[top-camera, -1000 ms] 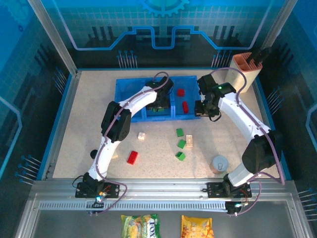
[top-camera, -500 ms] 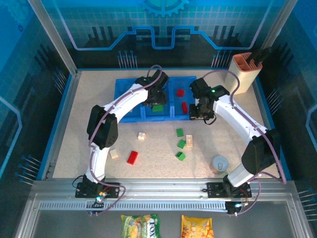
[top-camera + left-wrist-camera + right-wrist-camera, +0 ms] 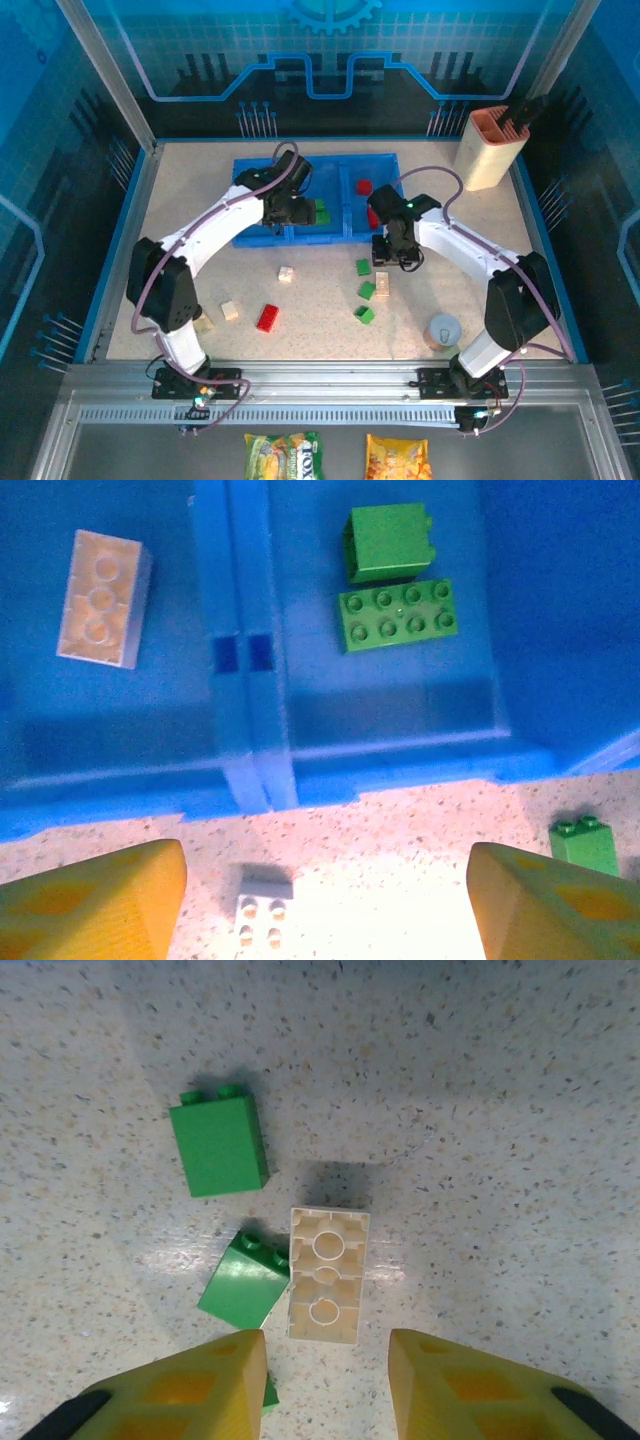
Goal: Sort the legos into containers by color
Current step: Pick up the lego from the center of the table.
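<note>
From above, the blue tray [image 3: 250,175] sits far back, with loose legos [image 3: 366,290] on the table [image 3: 180,200] before it. Left wrist: the left gripper [image 3: 327,880] is spread wide and empty, near two green bricks [image 3: 398,615] inside the tray. Right wrist: the right gripper [image 3: 328,1360] hangs apart, empty, over a cream brick [image 3: 326,1275].

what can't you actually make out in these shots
Top view: left arm covers much of the left compartment of the opaque blue plastic tray; contents hidden.
Right wrist view: a small green plastic brick mostly behind a yellow finger.
Left wrist view: white square brick cut by bottom edge.
</note>
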You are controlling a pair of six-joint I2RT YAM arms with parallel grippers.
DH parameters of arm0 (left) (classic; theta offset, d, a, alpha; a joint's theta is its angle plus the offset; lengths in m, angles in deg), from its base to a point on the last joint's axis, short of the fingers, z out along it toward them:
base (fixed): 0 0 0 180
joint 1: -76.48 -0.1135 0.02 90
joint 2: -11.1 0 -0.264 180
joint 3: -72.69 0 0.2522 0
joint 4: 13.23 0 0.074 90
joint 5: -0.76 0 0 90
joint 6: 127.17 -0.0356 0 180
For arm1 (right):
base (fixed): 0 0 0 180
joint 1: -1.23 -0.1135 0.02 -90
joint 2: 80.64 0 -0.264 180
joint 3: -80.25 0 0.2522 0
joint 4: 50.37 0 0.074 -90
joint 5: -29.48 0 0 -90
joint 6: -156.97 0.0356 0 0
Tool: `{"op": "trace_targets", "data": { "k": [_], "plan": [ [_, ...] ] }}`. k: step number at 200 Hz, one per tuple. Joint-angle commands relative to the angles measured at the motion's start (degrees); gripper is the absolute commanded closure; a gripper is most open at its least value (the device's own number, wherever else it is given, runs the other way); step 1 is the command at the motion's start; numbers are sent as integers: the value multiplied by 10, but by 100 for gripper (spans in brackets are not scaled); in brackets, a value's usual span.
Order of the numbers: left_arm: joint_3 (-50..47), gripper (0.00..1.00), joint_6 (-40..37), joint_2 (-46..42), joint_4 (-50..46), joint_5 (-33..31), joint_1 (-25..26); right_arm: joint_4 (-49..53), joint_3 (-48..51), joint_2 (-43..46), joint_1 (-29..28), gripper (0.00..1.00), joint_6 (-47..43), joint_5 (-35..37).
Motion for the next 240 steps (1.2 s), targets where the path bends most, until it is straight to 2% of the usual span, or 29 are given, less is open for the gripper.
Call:
{"op": "trace_targets", "data": {
  "k": [1, 50, 82, 145, 240],
  "plan": [
    [-25, 25, -11, -38, 0, 16, -9, -31, 24, -14, -10, 58, 29, -14],
    [-100, 25, -9, -100, 7, 18, -34, -74, 61, -37, -19, 46, 56, -15],
    [-133, 24, -13, -130, 13, 22, -56, -97, 74, -58, -20, 45, 67, -12],
    [-143, 24, -30, -153, 7, 28, -92, -119, 78, -93, -20, 51, 73, 0],
    [-145, 24, -35, -161, 6, 37, -110, -110, 77, -101, -21, 61, 72, 17]
  ]
}}
